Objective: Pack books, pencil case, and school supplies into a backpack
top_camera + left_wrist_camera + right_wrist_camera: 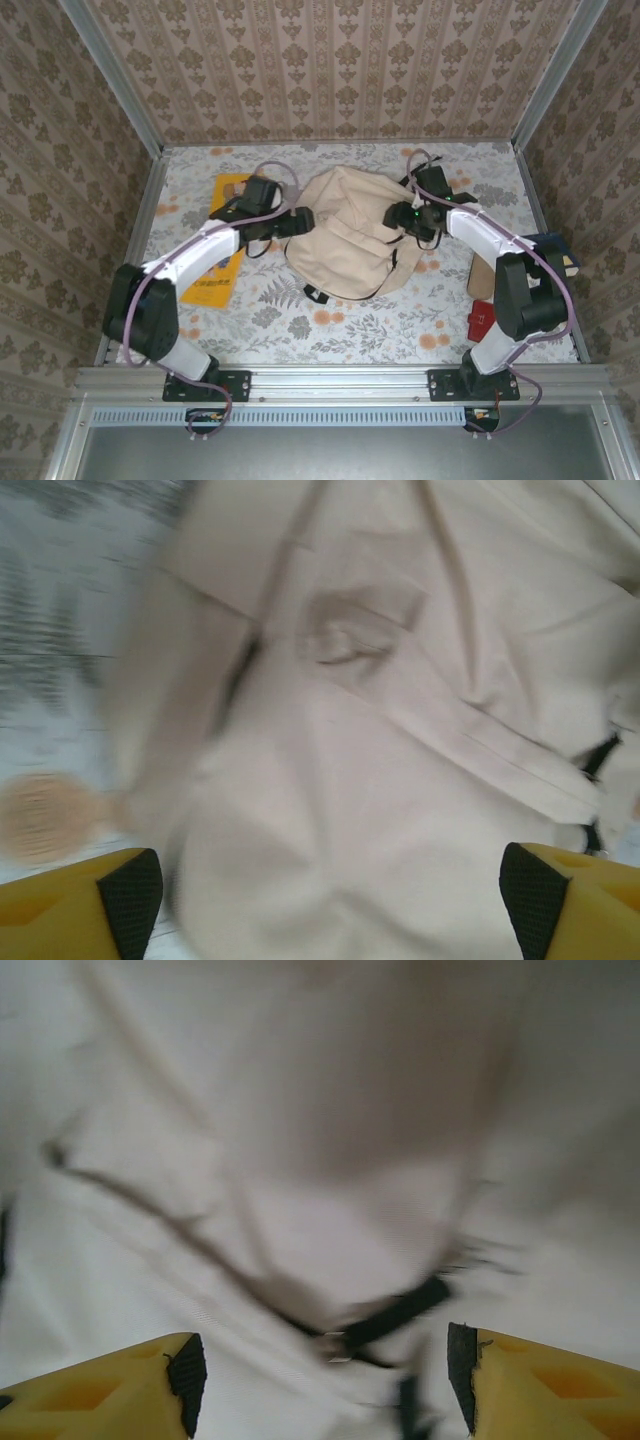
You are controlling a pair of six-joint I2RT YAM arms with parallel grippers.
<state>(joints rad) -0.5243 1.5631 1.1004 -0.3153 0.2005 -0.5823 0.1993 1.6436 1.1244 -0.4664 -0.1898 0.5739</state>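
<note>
The beige backpack (345,240) lies crumpled in the middle of the table. My left gripper (297,221) is at its left edge, open, with the yellow fingers (120,900) wide apart over loose fabric (360,780). My right gripper (405,217) is over its upper right part, also open. Between its fingertips (186,1378) lie a black strap and a metal zipper pull (385,1322), not pinched. A thin yellow book (222,245) lies left of the backpack, partly under my left arm. A dark navy book (556,252) sits at the far right edge.
A small flat red square thing (482,322) lies by the right arm's base. A tan oblong thing (483,268) lies beside the right forearm; I cannot tell whether it is the pencil case. Metal frame posts and patterned walls close in the table on three sides.
</note>
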